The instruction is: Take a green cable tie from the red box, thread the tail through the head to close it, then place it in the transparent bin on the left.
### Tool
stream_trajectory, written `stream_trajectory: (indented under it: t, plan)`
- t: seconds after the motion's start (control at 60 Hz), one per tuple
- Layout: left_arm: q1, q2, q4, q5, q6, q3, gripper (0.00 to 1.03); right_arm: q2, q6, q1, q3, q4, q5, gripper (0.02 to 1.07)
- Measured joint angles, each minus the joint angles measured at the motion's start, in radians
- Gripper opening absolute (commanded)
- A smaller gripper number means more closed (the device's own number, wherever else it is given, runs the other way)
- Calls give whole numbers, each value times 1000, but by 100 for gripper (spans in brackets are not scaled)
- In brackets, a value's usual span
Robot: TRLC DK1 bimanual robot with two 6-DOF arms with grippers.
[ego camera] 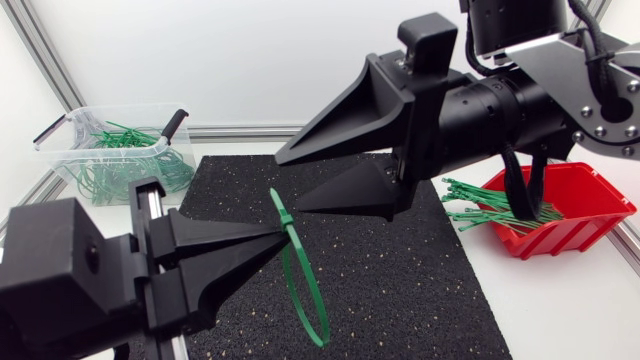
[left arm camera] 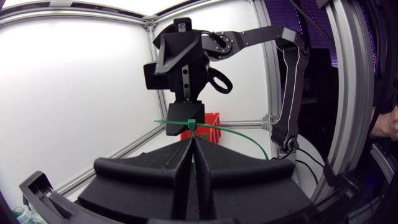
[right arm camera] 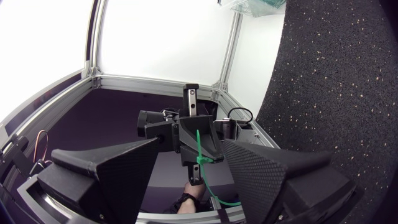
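A closed green cable tie (ego camera: 303, 275) hangs as a loop over the black mat (ego camera: 400, 280). My left gripper (ego camera: 283, 232) comes in low from the left and is shut on the tie near its head. In the left wrist view the tie (left arm camera: 214, 127) runs across the shut fingertips (left arm camera: 194, 142). My right gripper (ego camera: 288, 183) is just above the tie's head, open, its fingers clear of the strap. In the right wrist view the tie (right arm camera: 199, 144) stands between the open fingers (right arm camera: 118, 168), which hold nothing. The red box (ego camera: 575, 200) holds several green ties (ego camera: 485, 208). The transparent bin (ego camera: 70, 130) stands at far left.
The transparent bin holds several closed green ties (ego camera: 125, 140). The black mat covers the table's middle, with white table around it. My right arm's body (ego camera: 530, 90) hides part of the red box's far side in the head view.
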Motion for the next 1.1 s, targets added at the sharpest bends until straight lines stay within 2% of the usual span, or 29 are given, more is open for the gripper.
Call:
stream_trajectory:
  t: [0.083, 0.15, 0.45, 0.75, 0.85, 0.917, 1.1]
  plan:
    - [-18, 11, -17, -17, 58, 0, 4, 2, -27, 11, 0, 0, 0, 51]
    - [-19, 16, -25, -26, 85, 0, 4, 2, -47, 14, 0, -2, 0, 44]
    - [-20, 20, -47, -35, 117, 12, 4, 14, -138, 26, 0, -86, 3, 43]
    - [-64, 24, -61, -65, 119, 29, 4, 26, -180, 26, 0, -90, 14, 43]
    - [-65, 26, -62, -76, 120, 29, 4, 25, -183, 32, 0, -93, 24, 19]
    - [-65, 26, -62, -78, 120, 30, 4, 22, -195, 35, 0, -94, 30, 8]
    - [-65, 31, -62, -82, 120, 31, 4, 2, -209, 35, 0, -113, 47, 8]
